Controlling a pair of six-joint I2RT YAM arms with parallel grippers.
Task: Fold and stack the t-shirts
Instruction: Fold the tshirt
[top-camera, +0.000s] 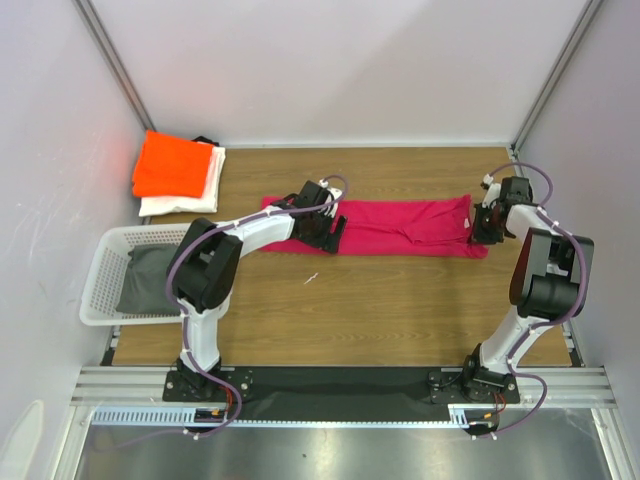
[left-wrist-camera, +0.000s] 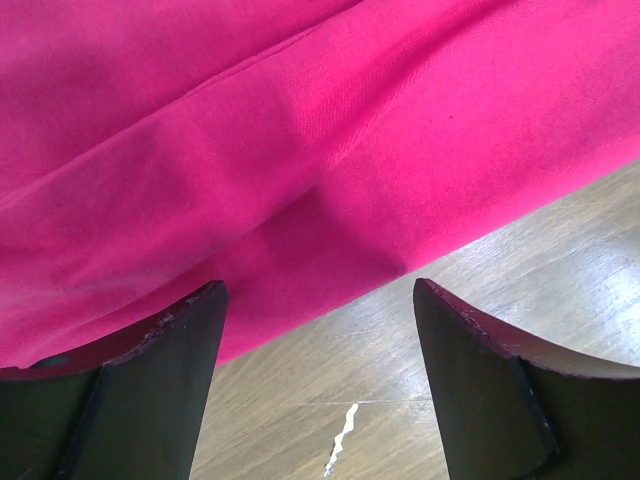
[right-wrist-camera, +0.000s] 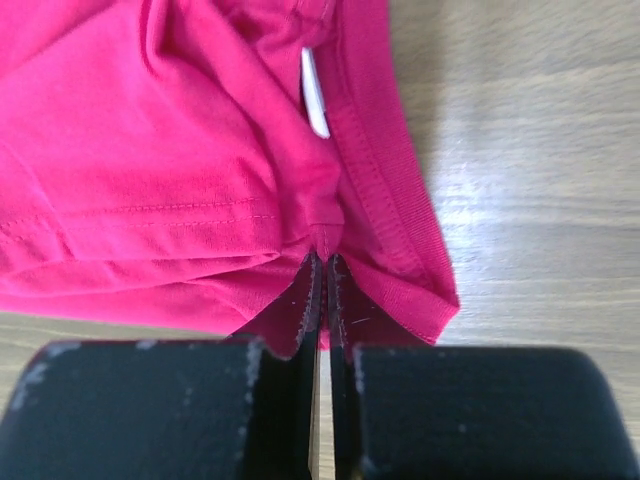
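Note:
The magenta-pink t-shirt (top-camera: 400, 225) lies folded into a long strip across the middle of the table. My left gripper (top-camera: 335, 235) hovers open over the strip's left part, its fingers straddling the near hem (left-wrist-camera: 300, 130) with bare wood between them. At the strip's right end my right gripper (top-camera: 480, 235) is shut on a pinch of cloth (right-wrist-camera: 150, 150) by the ribbed collar, close to a white label (right-wrist-camera: 314, 95). At the back left, a folded orange t-shirt (top-camera: 172, 165) rests on a folded white t-shirt (top-camera: 185, 200).
A white lattice basket (top-camera: 105, 270) stands at the left edge with a dark grey cloth (top-camera: 145, 280) inside. A small white scratch (left-wrist-camera: 342, 435) marks the wood just in front of the shirt. Grey walls close in the table on three sides.

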